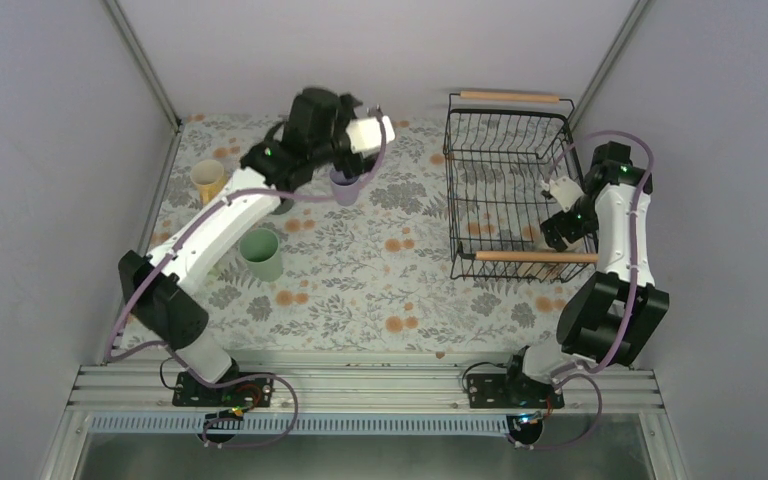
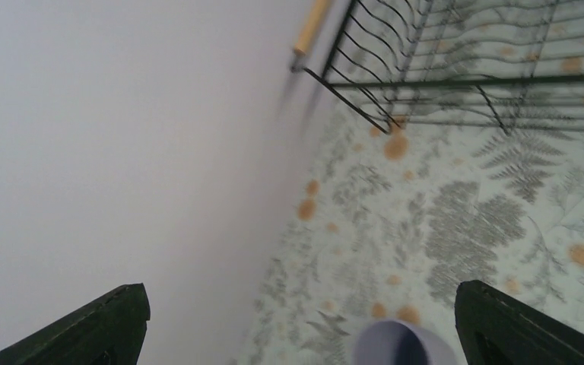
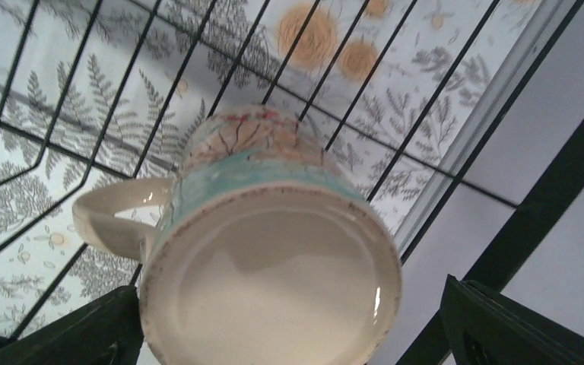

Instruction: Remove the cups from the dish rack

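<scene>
A lavender cup [image 1: 343, 187] stands upright on the floral cloth, left of the dish rack [image 1: 457, 190]. My left gripper [image 2: 302, 293] is open high above it, and the lavender cup's rim [image 2: 403, 344] shows low between the fingers, nearer the right one. A cream cup with a teal band [image 3: 274, 258] lies inside the rack with its base toward the right wrist camera and its handle on the left. My right gripper [image 3: 289, 293] is open, one finger on each side of that cup. A yellow cup [image 1: 208, 180] and a mint green cup [image 1: 261, 255] stand at the left.
A dark cup [image 1: 282, 206] is half hidden under the left arm. The rack has a wooden handle at the far end [image 1: 509, 96] and one at the near end [image 1: 536, 257]. Walls close in the table at the back and on both sides.
</scene>
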`<action>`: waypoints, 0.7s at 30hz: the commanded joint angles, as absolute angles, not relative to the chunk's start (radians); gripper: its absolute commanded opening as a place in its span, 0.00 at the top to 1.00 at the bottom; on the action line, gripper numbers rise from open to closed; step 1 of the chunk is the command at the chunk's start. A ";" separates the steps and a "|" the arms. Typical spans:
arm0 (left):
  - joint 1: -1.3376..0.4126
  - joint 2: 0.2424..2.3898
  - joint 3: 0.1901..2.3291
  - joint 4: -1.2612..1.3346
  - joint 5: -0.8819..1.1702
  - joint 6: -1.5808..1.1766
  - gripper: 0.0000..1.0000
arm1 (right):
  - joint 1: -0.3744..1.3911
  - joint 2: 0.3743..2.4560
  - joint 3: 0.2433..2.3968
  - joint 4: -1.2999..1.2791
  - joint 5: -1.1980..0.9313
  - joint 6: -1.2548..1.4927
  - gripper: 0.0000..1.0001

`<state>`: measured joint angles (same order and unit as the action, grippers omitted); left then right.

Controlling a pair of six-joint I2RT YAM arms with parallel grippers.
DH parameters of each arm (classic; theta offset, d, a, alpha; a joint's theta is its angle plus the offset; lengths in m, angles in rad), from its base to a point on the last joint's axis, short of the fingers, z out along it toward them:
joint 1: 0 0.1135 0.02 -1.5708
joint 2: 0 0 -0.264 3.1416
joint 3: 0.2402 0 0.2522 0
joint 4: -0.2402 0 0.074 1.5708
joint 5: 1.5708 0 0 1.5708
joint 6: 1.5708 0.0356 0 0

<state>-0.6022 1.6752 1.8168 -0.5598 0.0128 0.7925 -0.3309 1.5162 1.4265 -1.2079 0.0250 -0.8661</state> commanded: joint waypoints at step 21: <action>-0.643 1.491 1.328 -0.199 0.162 0.752 0.00 | -0.344 1.816 1.574 -1.285 -0.106 -0.812 0.32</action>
